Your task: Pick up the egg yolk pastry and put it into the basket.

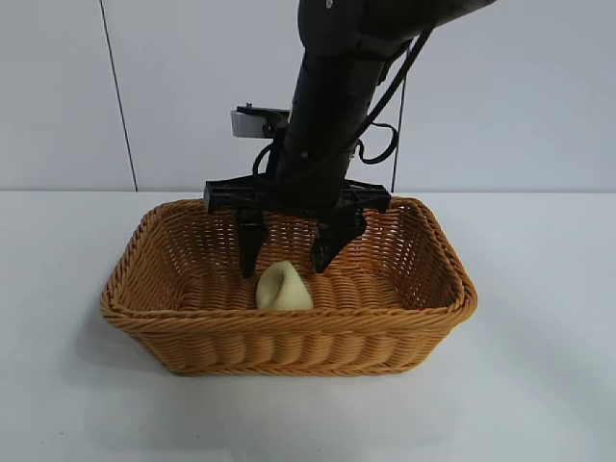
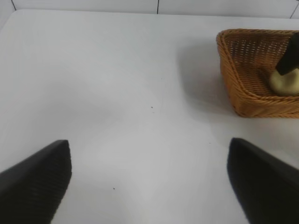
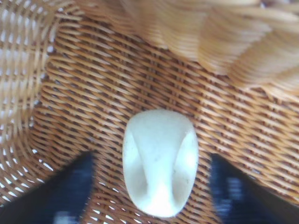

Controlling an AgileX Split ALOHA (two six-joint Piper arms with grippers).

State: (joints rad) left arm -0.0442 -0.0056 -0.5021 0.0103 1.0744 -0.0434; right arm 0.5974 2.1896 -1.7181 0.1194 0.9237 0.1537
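The egg yolk pastry (image 1: 284,287), a small pale cream lump with a dent in one face, lies on the floor of the wicker basket (image 1: 289,322). My right gripper (image 1: 284,269) reaches down into the basket from above. It is open, one finger on each side of the pastry, neither touching it. In the right wrist view the pastry (image 3: 160,161) rests free on the weave between the two dark fingers of the right gripper (image 3: 156,196). My left gripper (image 2: 149,177) hangs open over bare table well to the side, with the basket (image 2: 224,56) and pastry (image 2: 284,81) farther off.
The basket stands in the middle of a white table (image 1: 539,385) in front of a pale panelled wall. The basket's sloping walls (image 3: 28,70) rise close round the right gripper.
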